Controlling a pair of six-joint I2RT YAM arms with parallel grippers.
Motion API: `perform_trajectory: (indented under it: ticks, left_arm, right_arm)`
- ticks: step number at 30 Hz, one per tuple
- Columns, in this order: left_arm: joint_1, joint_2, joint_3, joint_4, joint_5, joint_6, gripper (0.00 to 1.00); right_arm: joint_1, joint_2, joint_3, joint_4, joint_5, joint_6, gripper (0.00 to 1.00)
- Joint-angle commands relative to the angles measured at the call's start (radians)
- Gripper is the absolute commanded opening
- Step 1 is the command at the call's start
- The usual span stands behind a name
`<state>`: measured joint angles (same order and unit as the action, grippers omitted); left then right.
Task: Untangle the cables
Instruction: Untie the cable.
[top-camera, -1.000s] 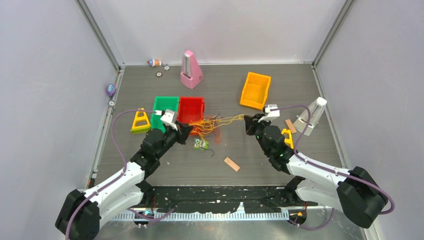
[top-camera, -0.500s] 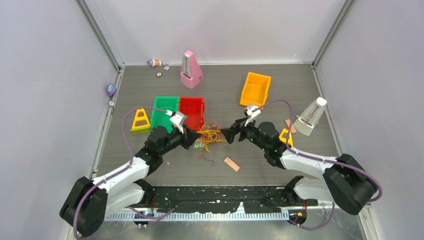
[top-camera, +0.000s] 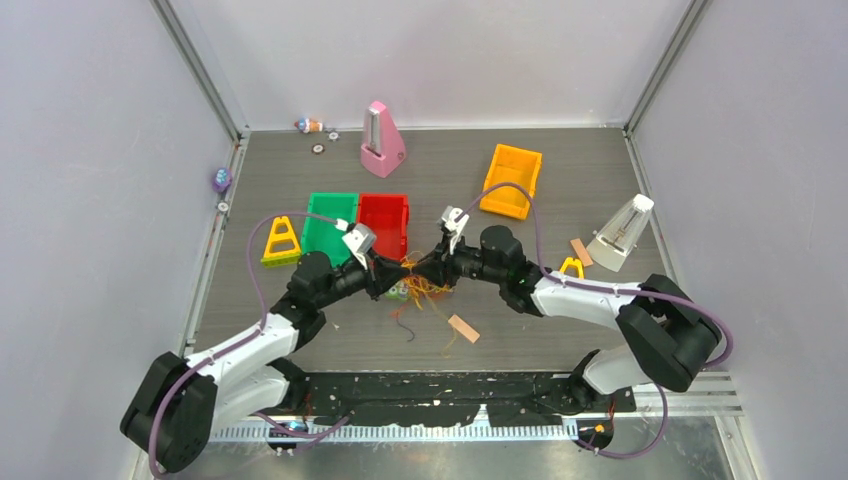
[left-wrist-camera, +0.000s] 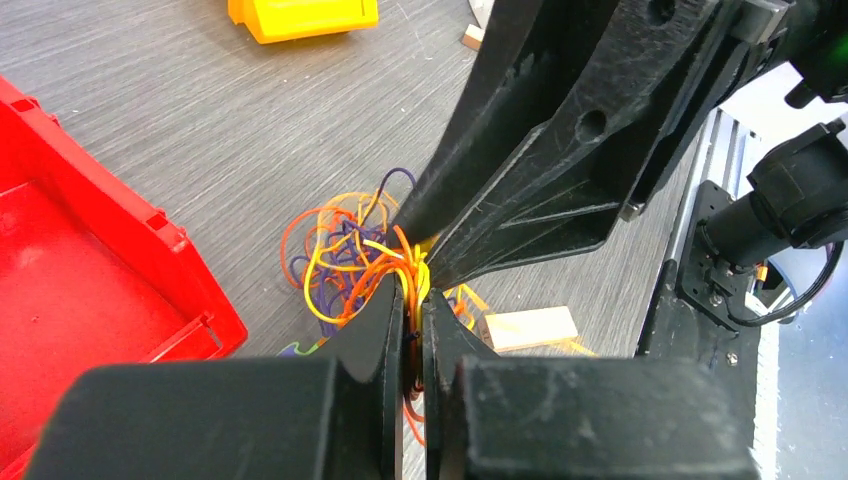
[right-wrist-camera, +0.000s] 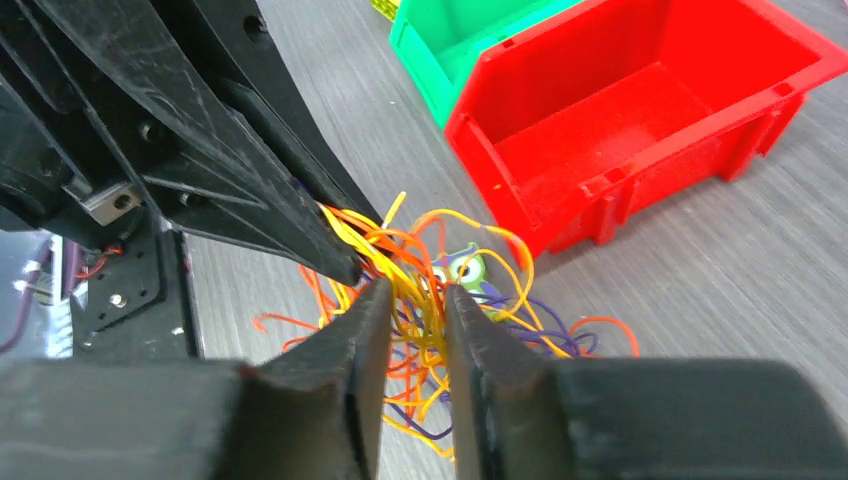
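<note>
Our left tool (left-wrist-camera: 412, 300) is pressed together on a clump of orange and yellow strands. Our right tool (right-wrist-camera: 412, 295) stands narrowly spread, tip to tip with it, with strands running through its gap. The cables (top-camera: 424, 286) hang bunched above the bench (top-camera: 560, 180), just in front of the red bin (right-wrist-camera: 640, 130). We judge this a regrasp: the right tool must close on a separate strand, then draw away. Half a second ago it stood clear of the bunch; now it reaches into it.
</note>
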<state>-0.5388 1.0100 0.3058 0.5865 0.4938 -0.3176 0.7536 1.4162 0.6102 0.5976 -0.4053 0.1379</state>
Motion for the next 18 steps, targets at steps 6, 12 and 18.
perform_trajectory:
  ticks: [6, 12, 18]
  left_arm:
    - [-0.002, -0.076, 0.019, -0.073, -0.228, 0.018, 0.01]
    - [-0.002, -0.058, 0.071, -0.234, -0.397, 0.025, 0.0]
    - [-0.003, -0.059, 0.066, -0.218, -0.389, 0.019, 0.05]
  right_arm:
    - [0.01, -0.129, -0.048, -0.005, 0.323, -0.022, 0.06]
    - [0.01, -0.288, -0.193, 0.065, 0.667, 0.0, 0.06]
    - [0.01, -0.36, -0.239, 0.062, 0.875, 0.031, 0.06]
